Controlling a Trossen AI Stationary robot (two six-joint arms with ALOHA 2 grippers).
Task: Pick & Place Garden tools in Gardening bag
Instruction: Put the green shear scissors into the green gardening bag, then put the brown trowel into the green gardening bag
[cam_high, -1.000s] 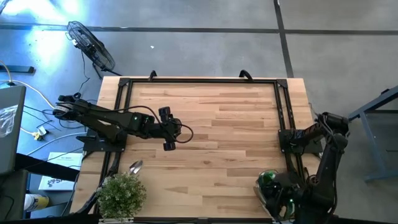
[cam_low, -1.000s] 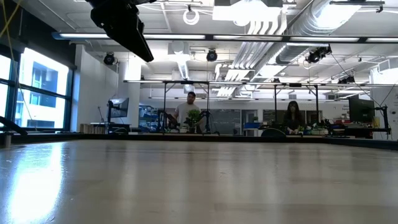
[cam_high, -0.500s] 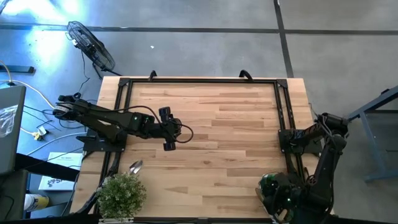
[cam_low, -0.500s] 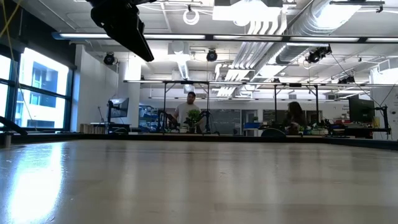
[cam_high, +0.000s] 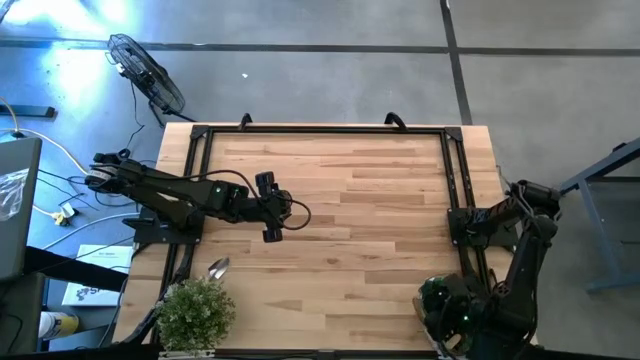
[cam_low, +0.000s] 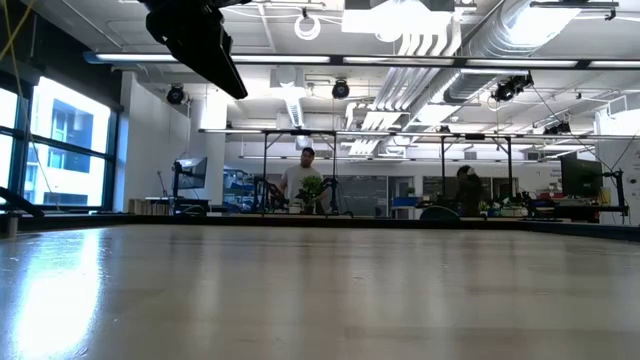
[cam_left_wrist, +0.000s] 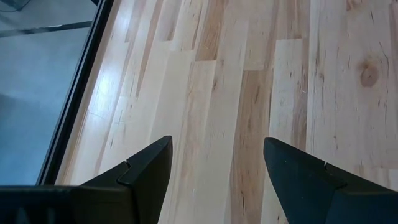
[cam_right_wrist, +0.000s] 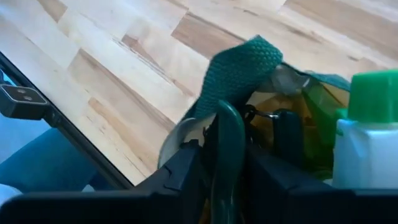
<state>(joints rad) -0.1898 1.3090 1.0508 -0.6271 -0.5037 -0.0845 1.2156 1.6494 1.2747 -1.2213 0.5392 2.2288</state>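
Observation:
The olive-green gardening bag (cam_high: 428, 300) stands at the table's near right corner, and its mouth (cam_right_wrist: 314, 106) shows in the right wrist view. Its woven green strap (cam_right_wrist: 239, 68) arches over the mouth. A green-capped spray bottle (cam_right_wrist: 367, 137) stands inside. My right gripper (cam_high: 447, 312) (cam_right_wrist: 227, 155) is over the bag, opening around a glossy dark green handle-like piece (cam_right_wrist: 229, 134). A silver scoop (cam_high: 217, 267) lies flat on the table beside the potted plant. My left gripper (cam_high: 272, 228) (cam_left_wrist: 217, 149) hangs open and empty over bare wood, left of the table's middle. My right gripper is letting go of the glossy dark green piece (cam_right_wrist: 227, 124), still between its two fingers, at the bag's mouth. The piece runs along the fingers and curves out past their tips under the woven strap. I cannot tell what it belongs to, and its lower part is hidden by the gripper.
A bushy potted plant (cam_high: 195, 312) stands at the near left corner. A black frame (cam_high: 320, 130) runs along the table's far, left and right edges. Bare wood lies between the two arms. People (cam_low: 305, 175) are in the room far behind the table.
My right arm has shifted slightly over the bag at the near right corner. My left arm has kept still.

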